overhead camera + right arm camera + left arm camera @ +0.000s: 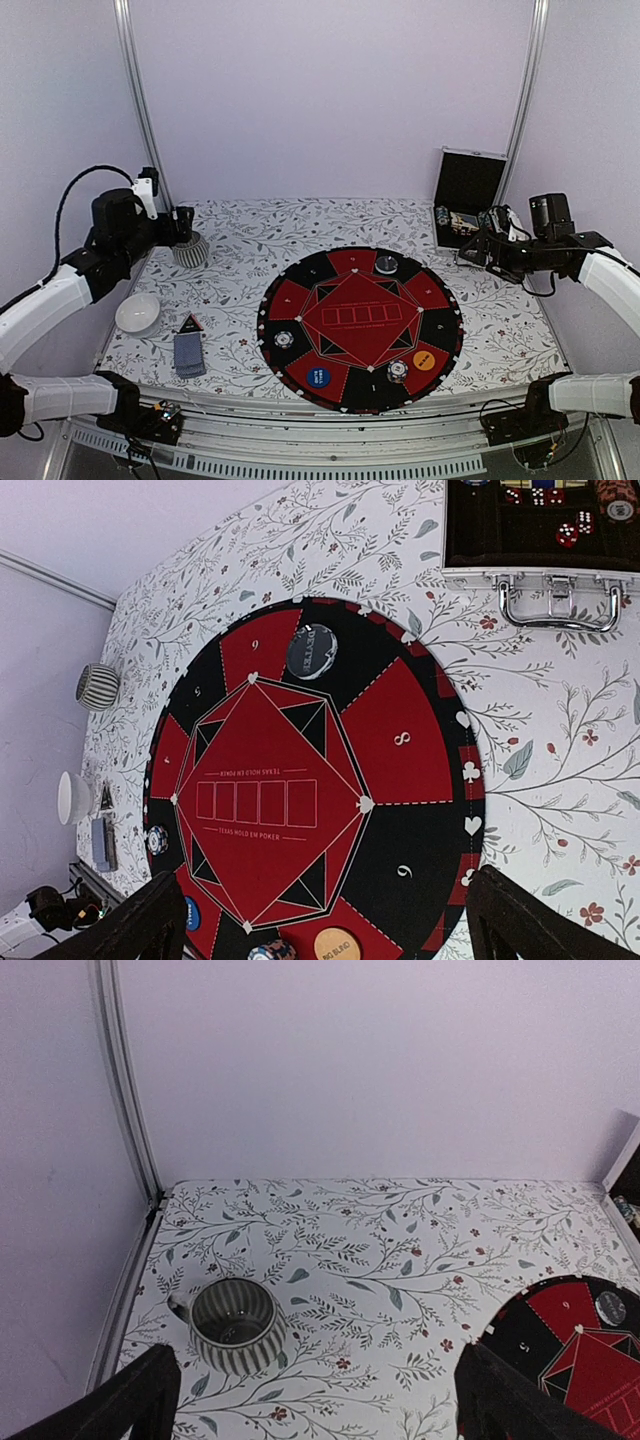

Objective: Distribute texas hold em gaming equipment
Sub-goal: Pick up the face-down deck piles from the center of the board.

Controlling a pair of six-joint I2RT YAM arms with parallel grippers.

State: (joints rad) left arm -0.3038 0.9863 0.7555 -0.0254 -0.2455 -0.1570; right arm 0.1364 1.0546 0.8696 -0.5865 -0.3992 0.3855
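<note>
near the front left corner, grey-blue cards (189, 354) lie stacked; blue disc (318, 377) and orange disc (424, 360) sit on the mat (345, 290). floral tabletop (240, 262), lilac walls (330, 90). left gripper (318, 1360), right gripper (328, 878): jaws parted.

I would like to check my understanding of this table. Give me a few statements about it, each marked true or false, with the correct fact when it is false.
1. The blue disc and the orange disc both lie on the round mat. True.
2. The ribbed cup stands on the mat. False: it stands off the mat, on the floral cloth, at the far left.
3. The case stands open. True.
4. The left claw holds the cards. False: it is open and empty; the cards lie on the cloth beside the white bowl.
</note>
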